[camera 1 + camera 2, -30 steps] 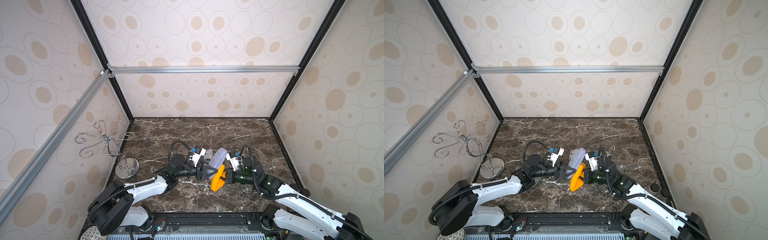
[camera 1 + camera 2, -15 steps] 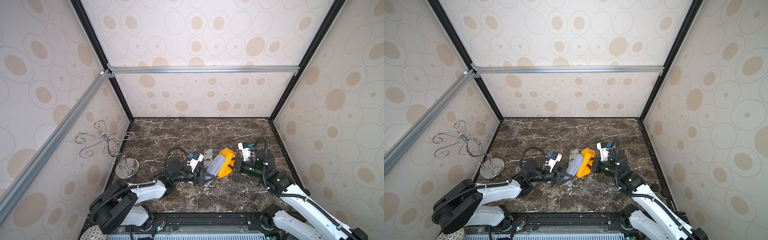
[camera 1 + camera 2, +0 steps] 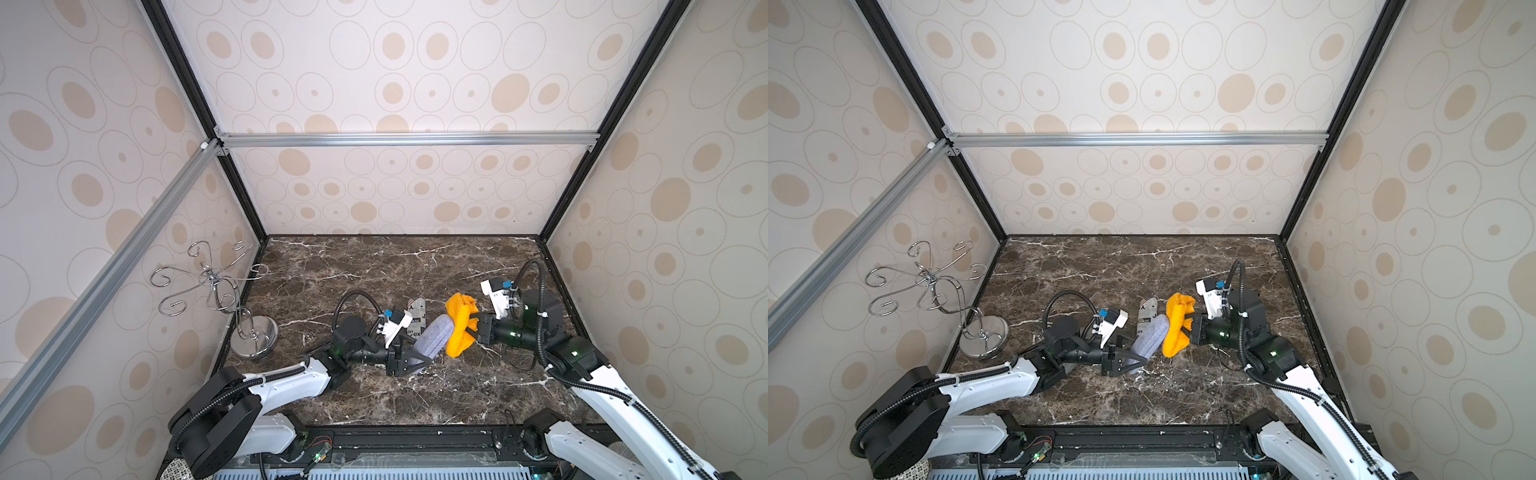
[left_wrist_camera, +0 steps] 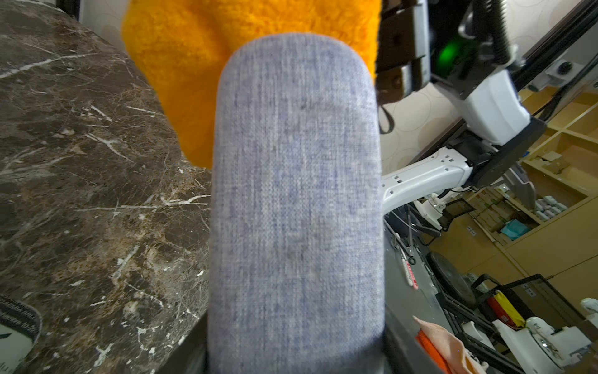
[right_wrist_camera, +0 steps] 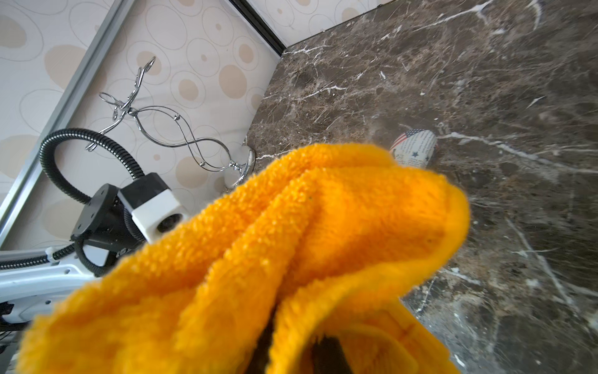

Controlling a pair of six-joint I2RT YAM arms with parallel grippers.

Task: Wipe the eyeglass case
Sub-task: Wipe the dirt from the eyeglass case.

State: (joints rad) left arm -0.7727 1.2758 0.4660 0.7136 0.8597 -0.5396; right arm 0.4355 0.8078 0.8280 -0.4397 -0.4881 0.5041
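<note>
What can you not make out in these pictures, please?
Left gripper tips: left wrist view, covered by the case.
Right gripper tips: right wrist view, buried in the cloth.
Cloth-to-case contact: too small in both top views.
Printed object: in a top view, text too small, partly behind the case.

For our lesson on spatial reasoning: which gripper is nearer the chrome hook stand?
Left. The left gripper, holding the grey eyeglass case, sits mid-table, toward the chrome hook stand; the right gripper, holding the orange cloth, is beyond the case, farther away.
</note>
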